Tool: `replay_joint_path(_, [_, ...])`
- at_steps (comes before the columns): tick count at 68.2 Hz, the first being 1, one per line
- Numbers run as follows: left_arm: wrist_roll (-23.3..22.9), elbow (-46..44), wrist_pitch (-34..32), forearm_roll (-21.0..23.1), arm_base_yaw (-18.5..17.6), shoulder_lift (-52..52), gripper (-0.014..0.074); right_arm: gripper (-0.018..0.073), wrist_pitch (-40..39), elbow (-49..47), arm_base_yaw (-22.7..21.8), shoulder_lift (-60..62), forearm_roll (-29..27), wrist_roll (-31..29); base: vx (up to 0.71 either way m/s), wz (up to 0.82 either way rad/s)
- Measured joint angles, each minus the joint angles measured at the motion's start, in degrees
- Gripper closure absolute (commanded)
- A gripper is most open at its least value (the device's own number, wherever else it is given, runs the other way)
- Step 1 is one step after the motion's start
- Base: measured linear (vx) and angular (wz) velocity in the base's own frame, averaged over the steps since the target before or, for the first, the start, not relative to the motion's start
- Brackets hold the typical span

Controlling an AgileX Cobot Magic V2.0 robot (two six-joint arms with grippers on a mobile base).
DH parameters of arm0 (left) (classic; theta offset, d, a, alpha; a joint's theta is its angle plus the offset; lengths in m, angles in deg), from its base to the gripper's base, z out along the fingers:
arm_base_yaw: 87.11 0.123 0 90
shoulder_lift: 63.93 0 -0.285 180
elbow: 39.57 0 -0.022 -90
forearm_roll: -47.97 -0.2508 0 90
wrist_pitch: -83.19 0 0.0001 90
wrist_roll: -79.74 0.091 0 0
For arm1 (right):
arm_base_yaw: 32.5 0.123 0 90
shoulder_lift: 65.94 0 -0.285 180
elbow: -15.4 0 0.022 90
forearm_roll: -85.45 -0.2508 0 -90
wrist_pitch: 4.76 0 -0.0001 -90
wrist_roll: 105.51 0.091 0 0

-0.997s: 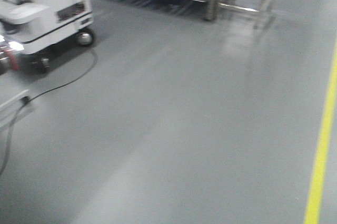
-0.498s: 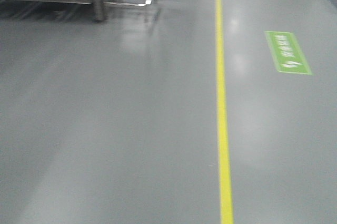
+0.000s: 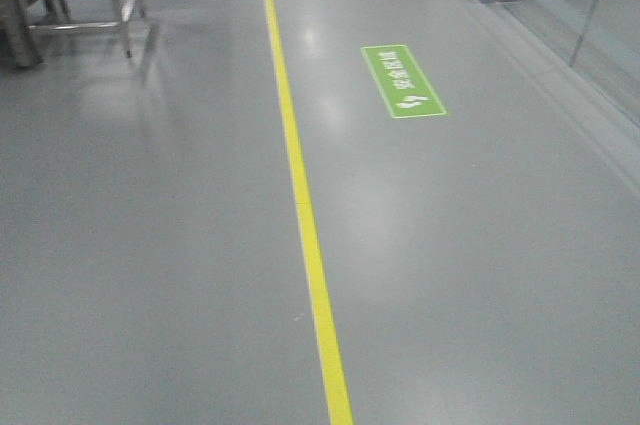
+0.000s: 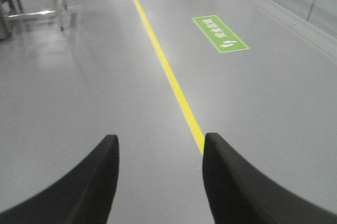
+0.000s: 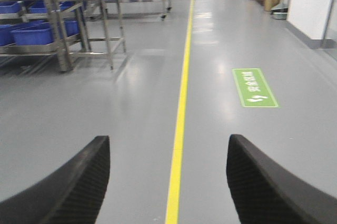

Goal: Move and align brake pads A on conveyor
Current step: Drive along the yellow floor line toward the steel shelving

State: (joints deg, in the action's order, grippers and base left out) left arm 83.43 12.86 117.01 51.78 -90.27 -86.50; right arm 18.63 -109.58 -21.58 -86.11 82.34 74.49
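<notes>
The brake pads A and the conveyor are out of view in every frame. My left gripper is open, its two black fingers spread with bare floor and a yellow line between them. My right gripper is open too, wider, with nothing held; the yellow line runs between its fingers. Neither gripper shows in the front view.
A yellow floor line runs away from me, with a green floor sign to its right. Steel racks holding blue bins stand at the far left. A wall and glass partition border the right.
The front view has swung to the right: the white mobile machine and blue-bin racks slid off the left, and the yellow line and green sign came into view and shifted leftward.
</notes>
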Motion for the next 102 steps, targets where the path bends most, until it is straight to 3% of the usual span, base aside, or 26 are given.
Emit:
replay_joint_path(32, [0.0,0.0,0.0,0.0,0.0,0.0,0.0234,0.0107,0.0,0.0,0.0,0.06,0.0,0.0,0.26,-0.2])
replay_joint_path(102, [0.0,0.0,0.0,0.0,0.0,0.0,0.0234,0.0107,0.0,0.0,0.0,0.06,0.0,0.0,0.51,0.2])
